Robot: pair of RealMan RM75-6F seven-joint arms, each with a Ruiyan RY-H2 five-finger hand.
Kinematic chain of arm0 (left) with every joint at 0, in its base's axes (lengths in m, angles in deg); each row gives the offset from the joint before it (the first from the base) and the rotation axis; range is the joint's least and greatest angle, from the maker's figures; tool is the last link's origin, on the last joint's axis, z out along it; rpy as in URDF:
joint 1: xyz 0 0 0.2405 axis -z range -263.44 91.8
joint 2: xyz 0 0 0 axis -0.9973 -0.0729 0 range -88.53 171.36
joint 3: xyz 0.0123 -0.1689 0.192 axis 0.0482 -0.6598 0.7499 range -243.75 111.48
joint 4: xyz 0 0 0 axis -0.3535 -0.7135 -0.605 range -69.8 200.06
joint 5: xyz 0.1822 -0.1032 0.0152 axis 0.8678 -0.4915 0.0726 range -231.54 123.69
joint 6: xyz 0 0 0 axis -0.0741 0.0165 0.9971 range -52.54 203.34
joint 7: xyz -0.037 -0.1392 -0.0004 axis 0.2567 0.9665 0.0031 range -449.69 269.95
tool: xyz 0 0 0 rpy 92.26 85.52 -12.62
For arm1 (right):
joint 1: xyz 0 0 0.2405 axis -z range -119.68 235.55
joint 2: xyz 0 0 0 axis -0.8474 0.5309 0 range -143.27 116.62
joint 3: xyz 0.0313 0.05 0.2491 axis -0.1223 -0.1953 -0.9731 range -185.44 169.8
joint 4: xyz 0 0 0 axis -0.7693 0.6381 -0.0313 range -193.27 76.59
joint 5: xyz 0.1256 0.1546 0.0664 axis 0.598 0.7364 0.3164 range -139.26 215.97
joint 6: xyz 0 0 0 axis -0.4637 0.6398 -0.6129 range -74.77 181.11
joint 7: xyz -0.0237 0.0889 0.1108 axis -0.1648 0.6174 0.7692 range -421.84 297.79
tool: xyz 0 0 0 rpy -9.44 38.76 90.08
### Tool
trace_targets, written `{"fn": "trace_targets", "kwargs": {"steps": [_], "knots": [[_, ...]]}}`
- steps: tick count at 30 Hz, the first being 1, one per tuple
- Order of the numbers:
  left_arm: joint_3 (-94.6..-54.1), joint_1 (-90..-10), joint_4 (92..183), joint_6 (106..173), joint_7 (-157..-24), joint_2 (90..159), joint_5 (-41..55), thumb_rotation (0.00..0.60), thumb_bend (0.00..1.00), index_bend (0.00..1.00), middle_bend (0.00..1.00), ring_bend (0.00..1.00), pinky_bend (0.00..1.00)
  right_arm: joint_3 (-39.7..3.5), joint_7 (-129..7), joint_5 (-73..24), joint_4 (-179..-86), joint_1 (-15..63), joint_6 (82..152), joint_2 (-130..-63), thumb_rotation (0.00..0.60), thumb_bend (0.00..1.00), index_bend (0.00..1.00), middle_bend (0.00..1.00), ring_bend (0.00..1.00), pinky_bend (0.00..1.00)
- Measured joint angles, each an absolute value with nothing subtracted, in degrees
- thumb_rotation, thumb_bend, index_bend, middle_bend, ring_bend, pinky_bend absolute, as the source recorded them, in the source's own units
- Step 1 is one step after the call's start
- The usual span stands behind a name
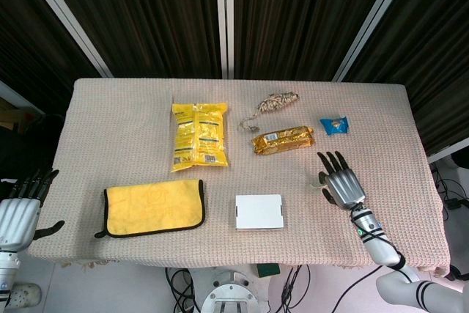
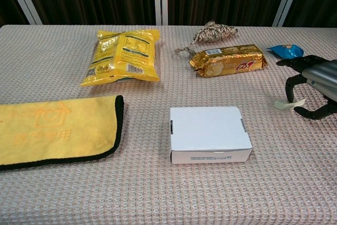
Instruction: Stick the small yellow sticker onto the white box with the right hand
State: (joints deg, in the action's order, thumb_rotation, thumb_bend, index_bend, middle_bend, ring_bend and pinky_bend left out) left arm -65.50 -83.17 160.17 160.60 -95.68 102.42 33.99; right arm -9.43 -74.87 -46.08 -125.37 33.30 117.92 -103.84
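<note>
The white box (image 1: 259, 211) (image 2: 207, 131) lies flat near the table's front edge, lid shut. The small yellow sticker (image 2: 288, 104) (image 1: 315, 183), a pale curved strip, lies on the cloth right of the box. My right hand (image 1: 341, 185) (image 2: 314, 85) hovers over it, palm down and fingers spread. One fingertip (image 2: 289, 96) comes down onto the sticker's top edge while the thumb (image 2: 310, 112) stays slightly apart below it. The sticker is still on the table. My left hand (image 1: 20, 207) hangs beside the table's left edge, fingers apart and holding nothing.
A folded yellow towel (image 1: 152, 207) lies left of the box. Behind are a yellow snack bag (image 1: 198, 136), a gold biscuit pack (image 1: 283, 139), a bundle of twine (image 1: 277, 102) and a small blue packet (image 1: 335, 125), just beyond my right hand.
</note>
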Motion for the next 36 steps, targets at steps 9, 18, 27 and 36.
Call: {"fn": "trace_targets", "kwargs": {"steps": [9, 18, 27, 36], "knots": [[-65.47, -83.27, 160.09, 160.70, -95.51, 102.41, 33.96, 0.600, 0.00, 0.09, 0.07, 0.03, 0.13, -9.43, -74.96, -46.15, -125.15, 33.11, 117.74, -104.12, 0.600, 0.36, 0.54, 0.00, 0.00, 0.00], [-65.52, -83.26, 159.99, 160.78, -95.29, 102.32, 34.04, 0.600, 0.00, 0.09, 0.07, 0.03, 0.13, -9.47, -75.03, -46.05, -124.81, 33.14, 117.85, -104.54, 0.600, 0.38, 0.58, 0.00, 0.00, 0.00], [-65.55, -83.26, 160.10, 160.77, -95.32, 102.24, 34.00, 0.600, 0.00, 0.09, 0.07, 0.03, 0.13, -9.69, -75.06, -45.93, -124.96, 33.23, 118.22, -104.53, 0.600, 0.46, 0.61, 0.00, 0.00, 0.00], [-65.61, -83.12, 160.45, 160.62, -95.74, 102.15, 33.97, 0.600, 0.00, 0.09, 0.07, 0.03, 0.13, -10.04, -74.91, -47.79, -127.76, 33.19, 120.96, -103.21, 0.600, 0.46, 0.62, 0.00, 0.00, 0.00]]}}
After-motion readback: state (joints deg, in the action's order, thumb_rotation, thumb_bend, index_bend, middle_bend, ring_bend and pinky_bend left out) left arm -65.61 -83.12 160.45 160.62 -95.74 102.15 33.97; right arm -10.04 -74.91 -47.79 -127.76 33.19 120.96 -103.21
